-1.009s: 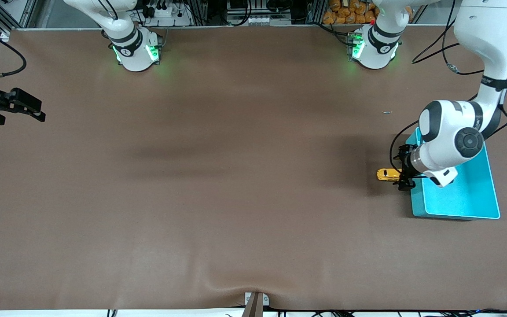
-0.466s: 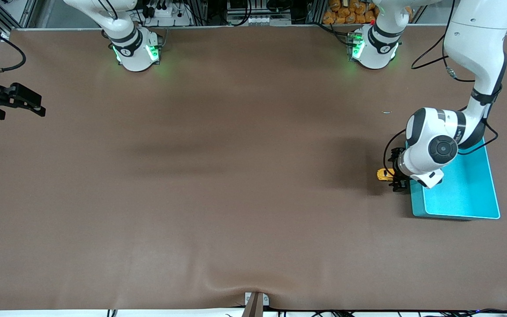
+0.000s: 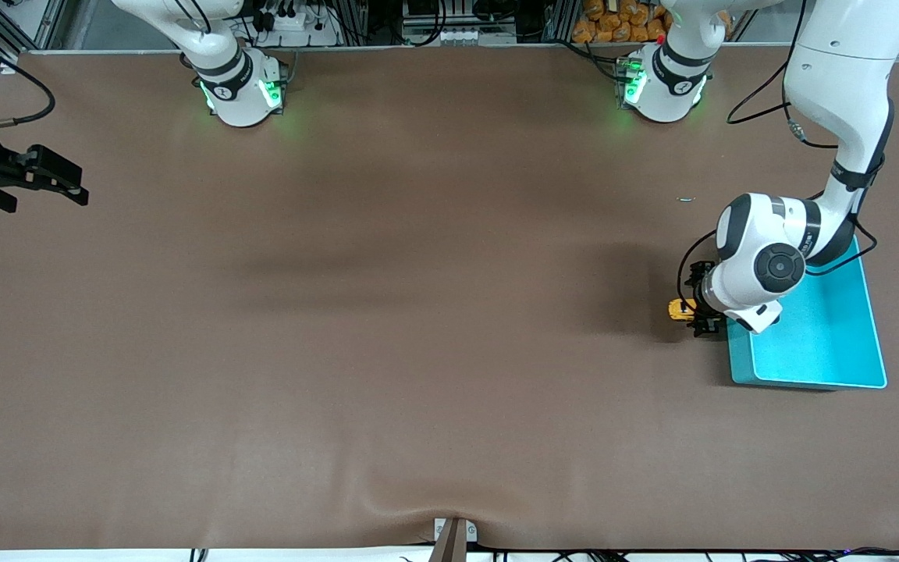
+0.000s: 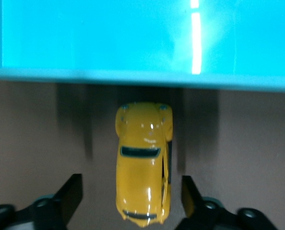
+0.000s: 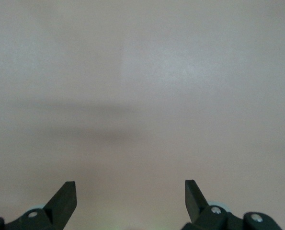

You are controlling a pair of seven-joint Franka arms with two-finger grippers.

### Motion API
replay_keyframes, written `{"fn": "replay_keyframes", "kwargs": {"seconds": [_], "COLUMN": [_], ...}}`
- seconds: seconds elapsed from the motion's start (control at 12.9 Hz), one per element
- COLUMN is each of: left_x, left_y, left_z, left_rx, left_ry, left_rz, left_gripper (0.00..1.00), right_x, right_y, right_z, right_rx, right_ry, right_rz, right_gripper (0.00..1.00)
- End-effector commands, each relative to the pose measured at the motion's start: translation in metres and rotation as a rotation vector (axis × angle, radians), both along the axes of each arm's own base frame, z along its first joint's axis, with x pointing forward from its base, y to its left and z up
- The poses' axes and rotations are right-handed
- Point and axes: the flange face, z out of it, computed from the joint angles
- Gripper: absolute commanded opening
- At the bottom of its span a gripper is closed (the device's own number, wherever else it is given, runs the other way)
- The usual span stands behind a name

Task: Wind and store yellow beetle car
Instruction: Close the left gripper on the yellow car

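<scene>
The yellow beetle car (image 3: 679, 310) stands on the brown table beside the turquoise bin (image 3: 832, 343), on the side toward the right arm's end. In the left wrist view the car (image 4: 143, 163) points toward the bin's wall (image 4: 132, 75). My left gripper (image 3: 704, 312) is low over the car, open, one finger (image 4: 71, 195) on each side of the car's body with gaps between. My right gripper (image 3: 55, 186) is open and empty at the right arm's end of the table; its wrist view shows only bare table between its fingertips (image 5: 65, 199).
The brown mat (image 3: 418, 312) covers the whole table. A tiny pale scrap (image 3: 686, 199) lies farther from the camera than the bin. The arm bases (image 3: 240, 90) stand along the table's edge farthest from the camera.
My left arm has moved down over the car, so its gripper now straddles the car. My right gripper has drifted slightly. The car has not moved.
</scene>
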Motion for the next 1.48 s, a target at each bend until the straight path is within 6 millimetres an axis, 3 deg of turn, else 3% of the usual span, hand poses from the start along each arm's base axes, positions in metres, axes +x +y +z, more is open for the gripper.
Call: {"fn": "replay_keyframes", "kwargs": {"seconds": [0.0, 0.08, 0.23, 0.47, 0.62, 0.85, 1.16, 1.4], "left_x": [-0.004, -0.005, -0.003, 0.008, 0.026, 0.047, 0.070, 0.076], "left_y": [-0.001, -0.002, -0.001, -0.006, -0.013, -0.023, -0.027, -0.023], "left_z": [-0.014, -0.019, -0.014, 0.011, 0.037, 0.064, 0.095, 0.111], "left_rx": [0.085, 0.102, 0.106, 0.104, 0.081, 0.054, 0.010, 0.029], "left_ry": [-0.017, -0.017, -0.028, -0.068, -0.124, -0.171, -0.231, -0.207], "left_rz": [0.022, 0.025, 0.031, 0.016, 0.035, 0.050, 0.090, 0.061], "left_gripper": [0.10, 0.00, 0.00, 0.00, 0.00, 0.00, 0.00, 0.00], "right_x": [-0.001, -0.001, 0.002, 0.004, 0.006, 0.004, 0.003, -0.001], "right_y": [0.006, 0.010, 0.011, 0.010, 0.006, 0.004, -0.031, -0.028], "right_z": [0.002, 0.001, -0.003, -0.004, -0.003, 0.014, 0.009, 0.010], "right_rx": [0.013, 0.011, 0.011, 0.000, 0.000, -0.001, 0.015, 0.029], "right_ry": [-0.003, -0.002, 0.006, -0.001, -0.015, -0.056, -0.039, -0.023], "right_rz": [-0.011, -0.008, -0.010, -0.009, -0.016, -0.021, -0.074, -0.067], "right_gripper": [1.00, 1.00, 1.00, 1.00, 1.00, 1.00, 1.00, 1.00]}}
